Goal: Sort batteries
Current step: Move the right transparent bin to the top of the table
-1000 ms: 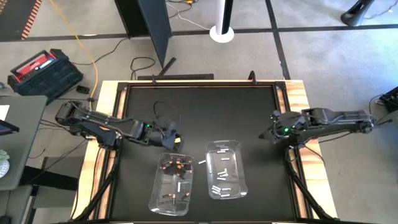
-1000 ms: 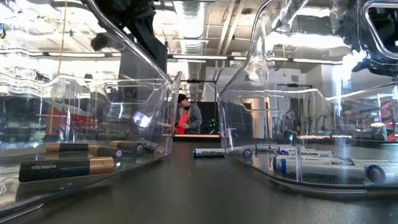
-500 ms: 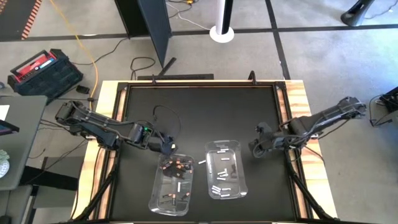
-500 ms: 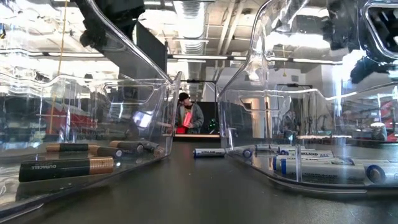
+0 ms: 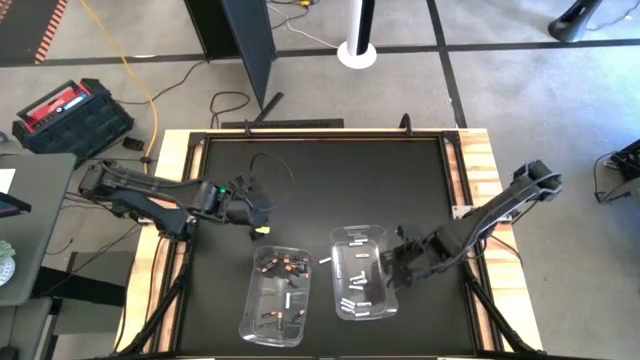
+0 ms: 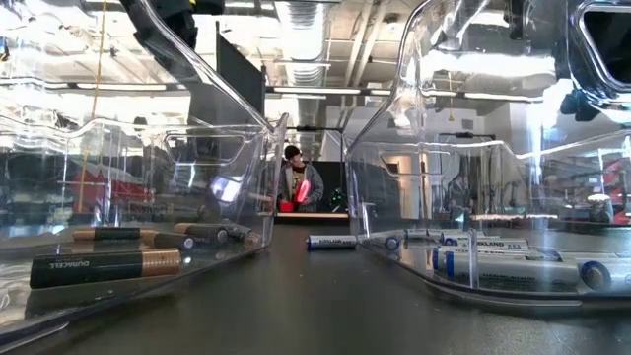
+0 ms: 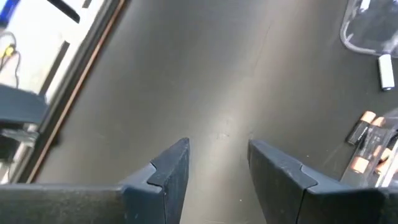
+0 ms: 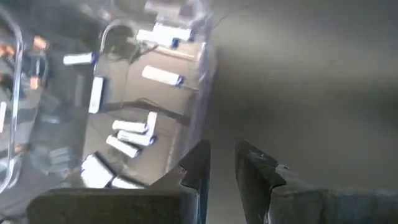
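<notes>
- Hovering at nine o'clock, the left gripper [image 5: 260,226] spreads empty matte fingers.
- Right gripper [image 8: 221,163], four o'clock, gapes narrowly, empty, beside the clear bin [image 5: 382,302] of white cylindrical batteries [image 8: 131,137].

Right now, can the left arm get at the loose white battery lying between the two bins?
Probably yes. The loose white battery lies on bare mat between the bins. The left gripper hovers nearby with its jaws apart and empty. The left bin beside it could crowd the fingers.

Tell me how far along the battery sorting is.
Mostly done: dark copper cells lie in the left bin, white cells in the right bin. Nothing is in hand: left gripper and right gripper are empty. Left: one white battery between the bins and one in the left bin.
</notes>
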### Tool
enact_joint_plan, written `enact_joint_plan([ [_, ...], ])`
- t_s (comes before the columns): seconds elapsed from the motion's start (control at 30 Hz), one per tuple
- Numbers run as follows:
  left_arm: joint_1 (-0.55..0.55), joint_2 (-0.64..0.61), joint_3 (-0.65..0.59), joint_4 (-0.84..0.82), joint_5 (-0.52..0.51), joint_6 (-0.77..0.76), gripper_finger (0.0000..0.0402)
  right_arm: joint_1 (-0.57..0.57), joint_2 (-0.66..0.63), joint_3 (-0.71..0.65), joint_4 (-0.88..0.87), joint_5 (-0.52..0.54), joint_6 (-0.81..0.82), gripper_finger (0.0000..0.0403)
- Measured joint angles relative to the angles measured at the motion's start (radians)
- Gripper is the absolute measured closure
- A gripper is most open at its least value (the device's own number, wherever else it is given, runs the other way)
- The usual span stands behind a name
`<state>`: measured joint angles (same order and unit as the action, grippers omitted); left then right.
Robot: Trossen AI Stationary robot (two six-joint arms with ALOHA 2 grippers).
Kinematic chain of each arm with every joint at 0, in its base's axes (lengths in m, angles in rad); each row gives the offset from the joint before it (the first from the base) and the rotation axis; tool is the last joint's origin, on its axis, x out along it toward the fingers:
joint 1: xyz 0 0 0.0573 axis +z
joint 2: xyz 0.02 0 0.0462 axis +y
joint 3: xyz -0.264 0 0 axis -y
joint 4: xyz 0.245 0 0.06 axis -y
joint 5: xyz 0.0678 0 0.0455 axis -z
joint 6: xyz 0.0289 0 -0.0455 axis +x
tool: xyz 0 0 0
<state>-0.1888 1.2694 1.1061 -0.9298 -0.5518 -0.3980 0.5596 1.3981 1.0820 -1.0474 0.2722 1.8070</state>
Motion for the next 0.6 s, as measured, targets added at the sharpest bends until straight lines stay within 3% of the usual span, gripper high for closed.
enact_joint_plan([
  [0.37, 0.022, -0.095, 0.001, 0.003, 0.006, 0.064, 0.0245, 0.029, 0.089, 0.011, 0.132, 0.0, 0.079, 0.0311],
  [0.6, 0.022, -0.094, 0.001, 0.001, 0.025, 0.083, 0.0245, 0.017, 0.096, 0.011, 0.096, 0.0, 0.104, 0.0311],
])
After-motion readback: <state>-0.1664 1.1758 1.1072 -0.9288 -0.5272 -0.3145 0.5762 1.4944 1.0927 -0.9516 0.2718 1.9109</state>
